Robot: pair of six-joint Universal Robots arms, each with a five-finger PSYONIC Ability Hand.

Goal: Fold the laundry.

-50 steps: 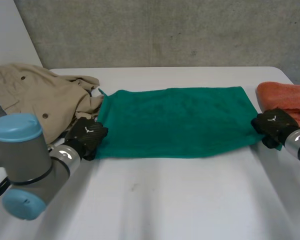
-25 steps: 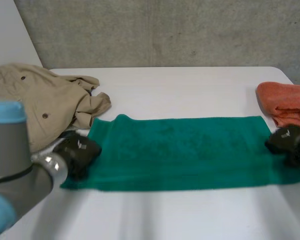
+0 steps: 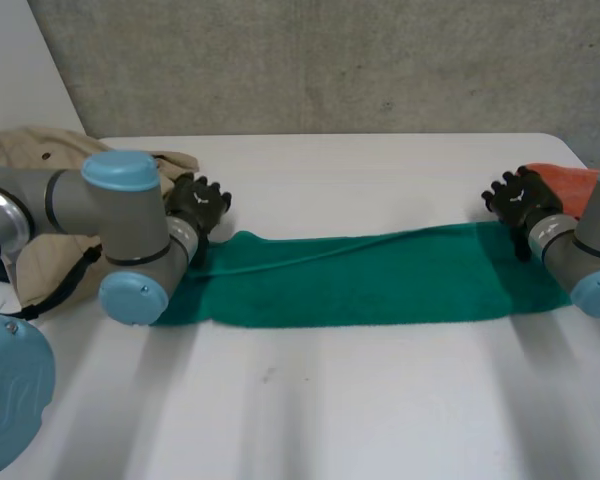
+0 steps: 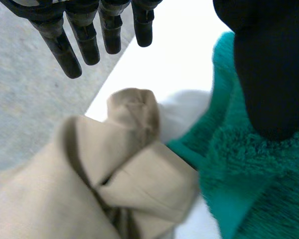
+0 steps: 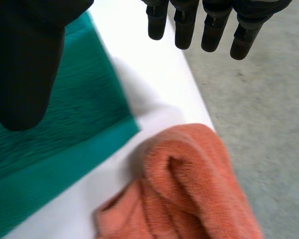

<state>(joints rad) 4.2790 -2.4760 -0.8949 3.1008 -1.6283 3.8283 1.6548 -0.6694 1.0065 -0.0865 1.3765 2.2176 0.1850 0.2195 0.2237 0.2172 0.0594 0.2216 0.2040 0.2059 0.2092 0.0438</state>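
The green towel (image 3: 360, 285) lies as a long narrow strip across the white table (image 3: 330, 410). My left hand (image 3: 198, 205) hovers open over the strip's far left corner, holding nothing. In the left wrist view its fingers (image 4: 87, 37) are straight and its thumb hangs over the green towel (image 4: 249, 194). My right hand (image 3: 520, 198) is open at the far right corner. In the right wrist view its fingers (image 5: 185, 25) are spread above the table, apart from the green towel (image 5: 65, 134) under the thumb.
A beige jacket (image 3: 35, 150) lies crumpled at the table's left, its fold (image 4: 114, 184) touching the towel's end. An orange towel (image 3: 570, 185) lies bunched at the right edge, close beside my right hand (image 5: 189, 189). A grey wall stands behind the table.
Both hands were shut on the towel's near corners, carried them to the far side, then opened and let go. The towel went from a wide sheet to a narrow strip.
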